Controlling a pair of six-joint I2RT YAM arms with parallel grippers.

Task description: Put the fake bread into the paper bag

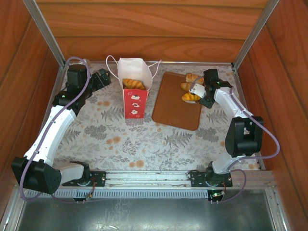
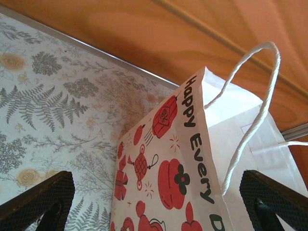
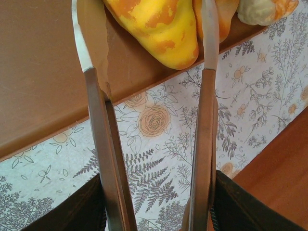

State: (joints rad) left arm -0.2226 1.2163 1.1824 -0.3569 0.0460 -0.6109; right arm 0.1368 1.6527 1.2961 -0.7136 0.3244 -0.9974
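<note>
Grip check: right claw (image 1: 193, 94) half open above the yellow pastry (image 3: 154, 29), fingers (image 3: 208, 96) not yet touching its flanks, at the edge of the brown board (image 1: 175, 106). The tapered end points back toward the wrist, so I judge its long axis lies along the fingers. Paper bag (image 1: 134, 98) stands to this claw's left, across the board, one piece of fake bread (image 1: 134, 84) already inside. Left claw (image 1: 103, 77) released, jaws wide, bag just ahead of it. Right arm is nearer the bread on the board.
</note>
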